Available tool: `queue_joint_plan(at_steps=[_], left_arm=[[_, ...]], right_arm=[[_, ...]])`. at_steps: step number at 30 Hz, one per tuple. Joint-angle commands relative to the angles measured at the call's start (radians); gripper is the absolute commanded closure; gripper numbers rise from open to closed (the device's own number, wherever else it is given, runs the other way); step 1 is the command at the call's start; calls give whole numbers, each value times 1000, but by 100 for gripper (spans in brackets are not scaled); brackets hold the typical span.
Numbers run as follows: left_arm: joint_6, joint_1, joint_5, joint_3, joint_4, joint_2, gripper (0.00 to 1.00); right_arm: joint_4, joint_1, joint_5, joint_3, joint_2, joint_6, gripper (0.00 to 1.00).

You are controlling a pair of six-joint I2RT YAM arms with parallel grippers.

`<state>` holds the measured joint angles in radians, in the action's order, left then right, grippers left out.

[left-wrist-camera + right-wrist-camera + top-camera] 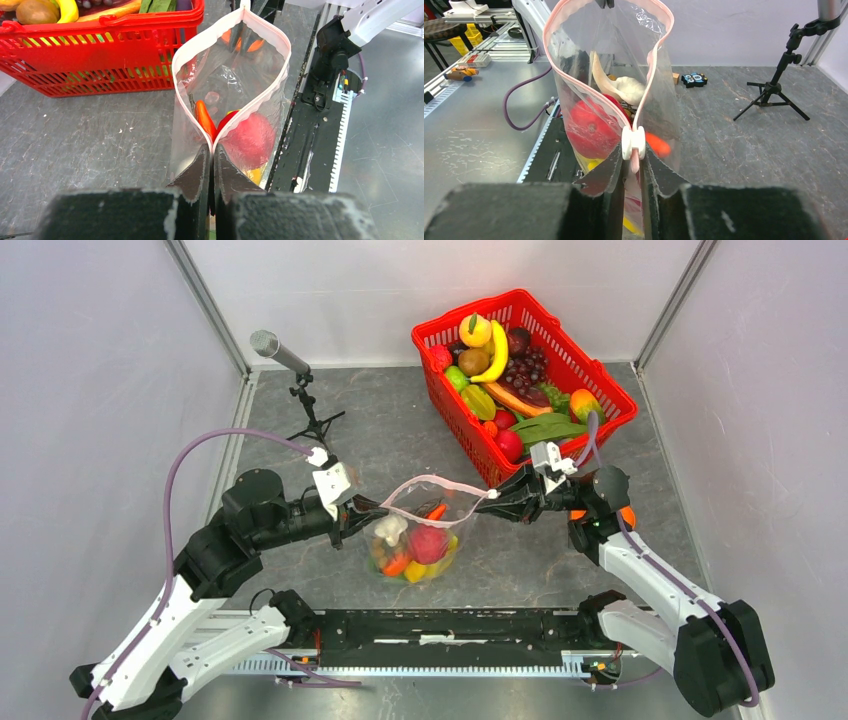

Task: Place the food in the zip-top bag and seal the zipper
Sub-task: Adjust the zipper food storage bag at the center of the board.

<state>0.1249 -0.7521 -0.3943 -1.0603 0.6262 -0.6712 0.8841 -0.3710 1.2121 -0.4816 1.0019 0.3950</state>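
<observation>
The zip-top bag [420,540] hangs between my two grippers with its mouth open. It holds a red round fruit [428,543], a cauliflower [390,530], a carrot [436,511] and yellow pieces. My left gripper [372,510] is shut on the left end of the pink zipper [430,480]. In the left wrist view [211,147] the strip [180,55] spreads apart from its tips. My right gripper [490,498] is shut on the right end. In the right wrist view [634,152] a white slider [633,142] sits at its fingertips.
A red mesh basket [455,410] full of toy fruit stands at the back right, just behind the right gripper. A microphone on a small tripod [300,380] stands at the back left. The black base rail [450,625] runs below the bag.
</observation>
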Motion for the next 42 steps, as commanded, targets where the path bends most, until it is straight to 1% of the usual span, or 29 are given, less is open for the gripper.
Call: queue_joint_plan(at_steps=[1, 3, 5, 6, 9, 11, 14, 15, 17, 18, 19, 20, 21, 22, 23, 25, 28, 32, 35, 38, 42], left_arm=[[-9, 3, 2, -10, -97, 7, 98], [-12, 3, 3, -7, -97, 6, 98], [-15, 3, 7, -4, -97, 12, 98], [-14, 3, 12, -1, -97, 17, 98], [-10, 3, 41, -1, -85, 29, 98], [-8, 3, 77, -6, -69, 32, 98], [-24, 3, 200, -10, -42, 32, 98], [-39, 3, 255, -8, -36, 29, 95], [-48, 3, 316, 4, -34, 23, 87], [-53, 3, 326, 10, -37, 17, 76], [-61, 3, 330, 12, -40, 10, 46], [-65, 3, 323, 11, -45, 4, 36], [-68, 3, 312, 7, -55, -5, 33], [-75, 3, 299, 0, -69, -9, 28], [-77, 3, 287, -10, -83, -16, 19], [-73, 3, 257, -36, -123, -24, 10], [-67, 3, 160, -81, -194, -67, 6], [-64, 3, 19, -192, -196, -182, 1], [-46, 3, -100, -256, -224, -264, 1], [-27, 3, -188, -322, -221, -363, 1], [-38, -12, -228, -383, -222, -479, 4]], right_arm=[[-15, 5, -10, -22, -18, -29, 83], [-17, 6, -11, -24, -19, -30, 89], [-17, 5, -18, -26, -21, -28, 99], [-21, 4, -27, -26, -23, -29, 100], [-52, 7, -54, -31, -30, -53, 100], [-128, 11, -94, -43, -41, -99, 100], [-213, 18, -152, -65, -54, -147, 100], [-240, 18, -173, -74, -55, -154, 100], [-283, 18, -206, -94, -52, -157, 100], [-299, 17, -217, -103, -51, -155, 100], [-306, 18, -230, -107, -47, -149, 100], [-311, 18, -237, -112, -44, -144, 100], [-315, 18, -235, -116, -40, -140, 100], [-322, 17, -231, -120, -38, -140, 100], [-331, 17, -230, -125, -37, -141, 100], [-365, 14, -240, -136, -35, -156, 100], [-404, 8, -250, -145, -39, -181, 100], [-422, 2, -260, -146, -49, -190, 100], [-456, 0, -267, -147, -59, -214, 100], [-468, 0, -273, -146, -60, -225, 100], [-467, -2, -272, -147, -64, -224, 100]])
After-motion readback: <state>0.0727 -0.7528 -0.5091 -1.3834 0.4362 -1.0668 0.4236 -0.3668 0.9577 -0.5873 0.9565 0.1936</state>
